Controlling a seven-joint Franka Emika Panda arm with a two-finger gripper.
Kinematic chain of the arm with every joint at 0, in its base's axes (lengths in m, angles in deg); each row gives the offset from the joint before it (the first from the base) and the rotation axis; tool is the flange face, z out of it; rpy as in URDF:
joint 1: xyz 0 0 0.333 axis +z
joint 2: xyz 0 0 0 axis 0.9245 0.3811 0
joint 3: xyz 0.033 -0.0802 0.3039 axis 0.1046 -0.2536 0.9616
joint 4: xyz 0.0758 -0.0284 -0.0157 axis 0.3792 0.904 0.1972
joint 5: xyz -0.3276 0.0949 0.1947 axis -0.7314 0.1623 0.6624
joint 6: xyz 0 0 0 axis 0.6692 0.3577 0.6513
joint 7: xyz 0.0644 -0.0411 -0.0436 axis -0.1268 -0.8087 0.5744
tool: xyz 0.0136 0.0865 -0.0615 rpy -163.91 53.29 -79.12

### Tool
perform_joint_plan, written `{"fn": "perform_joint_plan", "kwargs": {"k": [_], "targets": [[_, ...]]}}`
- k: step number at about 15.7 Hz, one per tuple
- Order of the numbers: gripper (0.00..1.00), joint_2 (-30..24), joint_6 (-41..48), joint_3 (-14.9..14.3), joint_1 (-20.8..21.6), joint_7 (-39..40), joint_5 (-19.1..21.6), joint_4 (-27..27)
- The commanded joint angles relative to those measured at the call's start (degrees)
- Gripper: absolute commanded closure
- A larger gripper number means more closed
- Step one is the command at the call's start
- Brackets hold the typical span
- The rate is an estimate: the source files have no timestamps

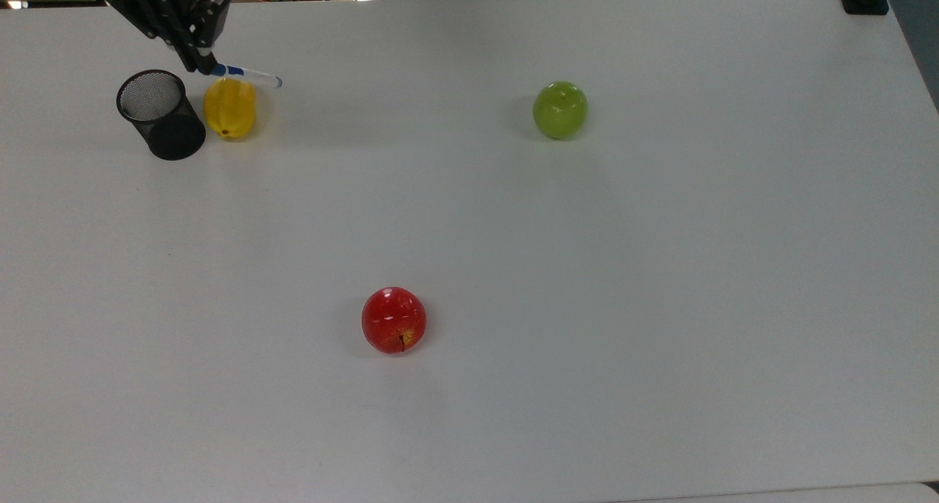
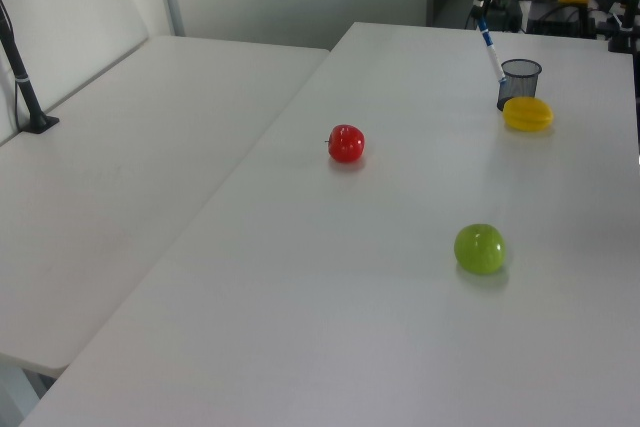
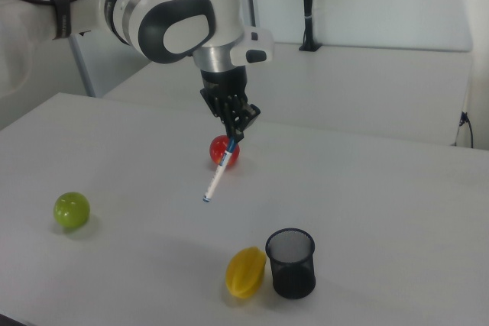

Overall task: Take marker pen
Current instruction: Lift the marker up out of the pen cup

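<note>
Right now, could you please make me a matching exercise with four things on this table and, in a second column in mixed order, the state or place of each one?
Column one:
1. marker pen
2. mesh cup
3. yellow fruit
4. green apple

Column two:
A. stands upright, nothing in it
B. held in the hand, above the table
C. lies right beside the mesh cup
D. alone, far from the cup

Pairs: 1-B, 2-A, 3-C, 4-D
</note>
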Motion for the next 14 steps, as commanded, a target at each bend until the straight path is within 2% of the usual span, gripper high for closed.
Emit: {"fn": "perform_joint_plan", "kwargs": {"k": [1,7,14], "targets": [[1.00,-0.38,4.02,1.99,0.24,-2.22,0.68,-0.24],[1.00,0.67,8.24,2.53,3.84,-1.96,0.50,-0.16],[1.00,4.71,8.68,2.61,8.41,-1.87,-0.29,-0.15]]}}
